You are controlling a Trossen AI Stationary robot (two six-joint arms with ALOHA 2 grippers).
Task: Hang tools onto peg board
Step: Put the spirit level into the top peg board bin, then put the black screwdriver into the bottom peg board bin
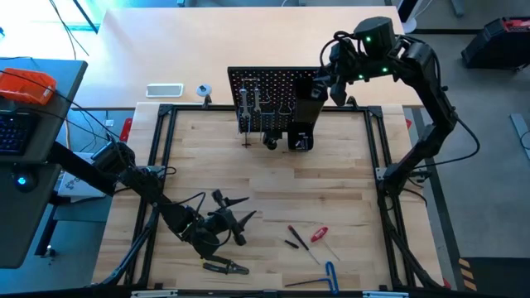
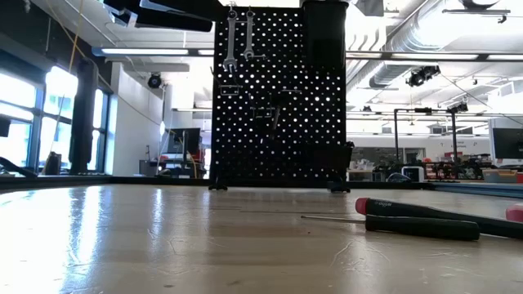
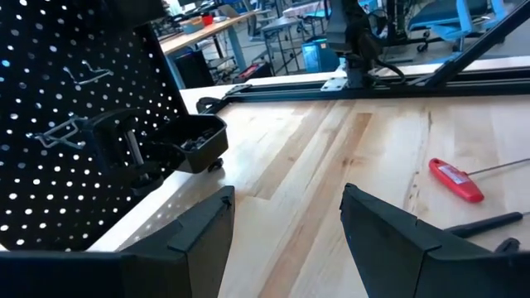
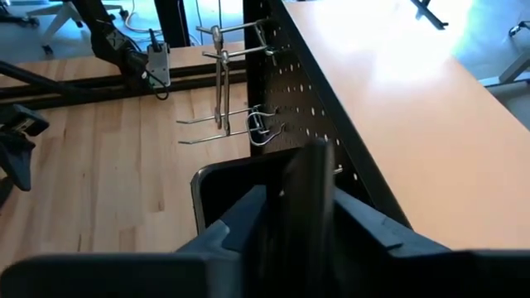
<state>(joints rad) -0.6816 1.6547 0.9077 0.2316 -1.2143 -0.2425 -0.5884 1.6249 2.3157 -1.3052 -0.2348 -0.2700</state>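
Overhead: peg board (image 1: 273, 95) upright at table's (image 1: 348, 165) far edge; right gripper (image 1: 319, 89) at its top right corner, left gripper (image 1: 217, 229) low among loose tools.
Low view: two wrenches (image 2: 239, 37) hang top left.
Left wrist: fingers (image 3: 199, 236) spread, empty; red-handled screwdriver (image 3: 455, 180) lies beyond.
Right wrist: dark level (image 4: 302, 194) upright between fingers over black holder (image 4: 232, 186); grip cannot be told.
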